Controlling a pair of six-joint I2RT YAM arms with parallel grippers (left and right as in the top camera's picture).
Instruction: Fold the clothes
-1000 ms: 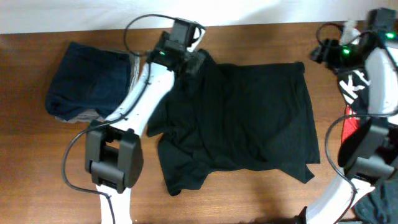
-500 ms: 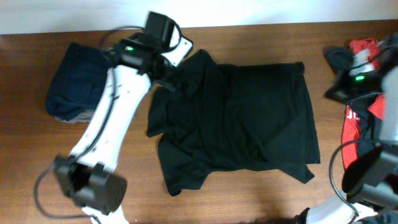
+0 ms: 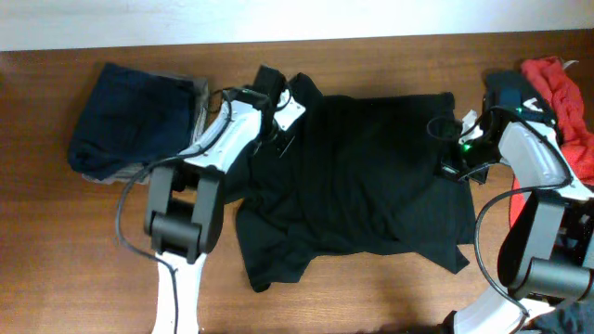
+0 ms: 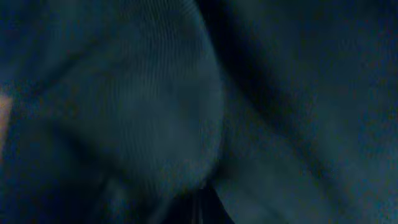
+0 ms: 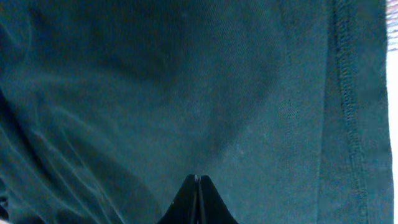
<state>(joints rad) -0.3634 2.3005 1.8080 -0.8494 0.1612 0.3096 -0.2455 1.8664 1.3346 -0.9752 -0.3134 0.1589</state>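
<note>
The clothes here are mainly a large plain black shirt point(image 3: 362, 176), lying rumpled across the middle of the table. My left gripper point(image 3: 277, 130) is down on its upper left part, near the collar. In the left wrist view dark fabric point(image 4: 155, 112) fills the frame and the left gripper point(image 4: 200, 202) looks shut in the cloth. My right gripper point(image 3: 452, 160) is at the shirt's right edge. Its tips meet above the fabric point(image 5: 186, 81) beside the stitched hem point(image 5: 345, 93), so the right gripper point(image 5: 198, 186) is shut on nothing.
A folded navy garment point(image 3: 135, 121) lies at the far left with grey cloth point(image 3: 200, 102) under it. A red garment point(image 3: 557, 83) and a dark one point(image 3: 506, 88) are heaped at the back right. Bare wooden table point(image 3: 353, 288) runs along the front.
Both grippers went from open to shut. The left arm dropped onto the shirt's upper left. The right arm came from the pile at the right to the shirt's right edge.
</note>
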